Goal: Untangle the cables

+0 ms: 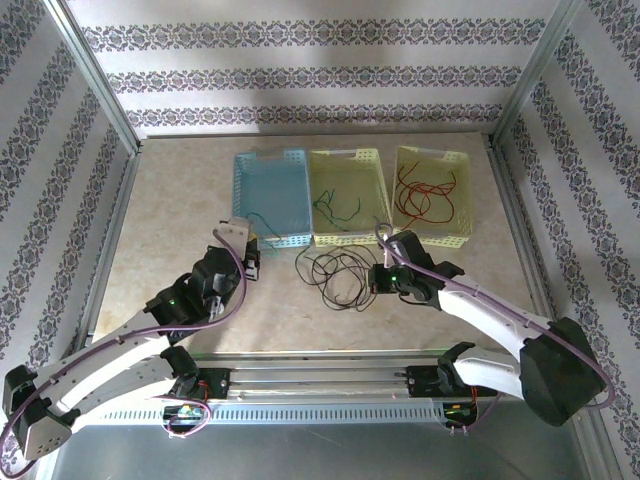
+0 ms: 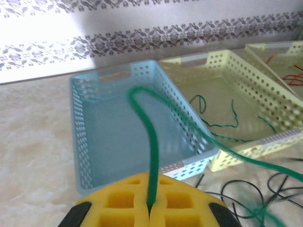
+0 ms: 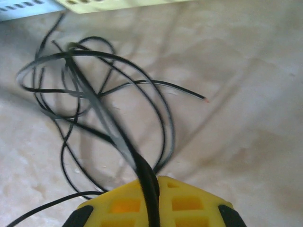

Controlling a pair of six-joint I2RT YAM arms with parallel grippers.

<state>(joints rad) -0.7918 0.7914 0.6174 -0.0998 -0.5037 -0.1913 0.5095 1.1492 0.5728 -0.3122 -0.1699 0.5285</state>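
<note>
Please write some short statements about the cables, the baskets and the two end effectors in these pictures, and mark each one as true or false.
1. The left end effector is shut on a green cable. True.
2. The right end effector holds a red cable. False: it is shut on black cables.
3. The red cables lie in the right yellow basket. True.
4. The black cables lie inside the blue basket. False: they lie on the table, outside the blue basket.
</note>
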